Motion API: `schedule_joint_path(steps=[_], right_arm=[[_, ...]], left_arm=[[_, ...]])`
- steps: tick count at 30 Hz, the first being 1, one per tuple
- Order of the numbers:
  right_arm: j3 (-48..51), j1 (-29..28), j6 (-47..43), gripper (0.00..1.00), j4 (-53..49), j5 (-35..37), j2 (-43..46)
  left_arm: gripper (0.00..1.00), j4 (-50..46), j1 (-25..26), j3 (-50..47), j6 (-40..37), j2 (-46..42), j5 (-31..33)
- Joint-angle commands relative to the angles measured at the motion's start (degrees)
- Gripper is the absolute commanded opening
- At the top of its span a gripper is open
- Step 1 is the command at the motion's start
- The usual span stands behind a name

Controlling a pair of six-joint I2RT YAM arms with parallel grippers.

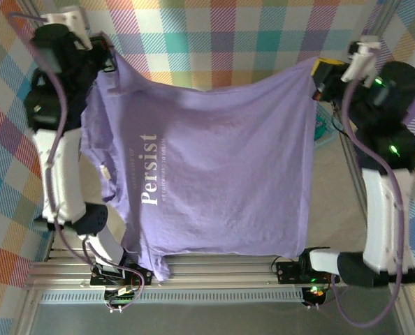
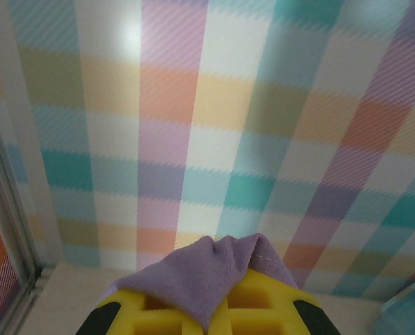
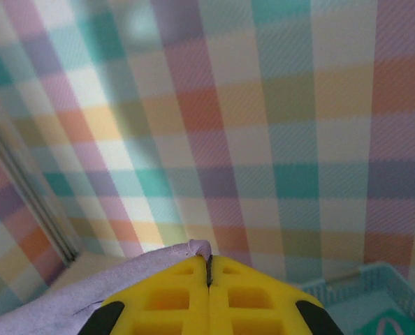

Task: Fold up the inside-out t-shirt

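The inside-out t-shirt point(image 1: 214, 174), lavender with white "Persist" lettering, hangs stretched between both raised arms and drapes down over the near table edge. My left gripper point(image 1: 108, 56) is shut on its far left corner; purple cloth point(image 2: 207, 276) bunches over the yellow fingers point(image 2: 263, 307). My right gripper point(image 1: 324, 72) is shut on the far right corner, where a thin fold of the t-shirt point(image 3: 124, 283) leaves the closed yellow fingertips point(image 3: 179, 293).
A teal basket point(image 3: 375, 296) holding a teal garment sits at the right, partly hidden behind the right arm point(image 1: 386, 125). The checkered backdrop point(image 1: 221, 35) stands close behind both grippers. A metal frame rail point(image 1: 214, 269) runs along the near edge.
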State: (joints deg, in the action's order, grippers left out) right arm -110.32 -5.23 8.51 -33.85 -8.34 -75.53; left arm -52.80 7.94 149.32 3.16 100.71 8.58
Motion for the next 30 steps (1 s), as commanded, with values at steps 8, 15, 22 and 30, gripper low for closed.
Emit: schedule_joint_path(steps=[8,15,22,30], right_arm=[[-3.65,0.23,-0.05,0.00,5.38,-0.98,-23.53],[-1.01,0.24,-0.78,0.00,5.07,-0.71,-15.59],[5.90,0.25,-0.34,0.00,4.07,-1.42,1.27],[5.59,0.23,-0.02,0.00,-0.35,-1.15,17.08]], left_arm=[[0.00,2.54,-5.20,1.90,0.39,15.10,-4.66],[0.00,1.13,-5.57,1.31,1.95,6.69,-6.93],[0.00,6.38,-5.57,-13.60,4.25,-16.49,-10.07],[0.00,5.47,-5.57,-12.69,5.63,-32.02,-11.66]])
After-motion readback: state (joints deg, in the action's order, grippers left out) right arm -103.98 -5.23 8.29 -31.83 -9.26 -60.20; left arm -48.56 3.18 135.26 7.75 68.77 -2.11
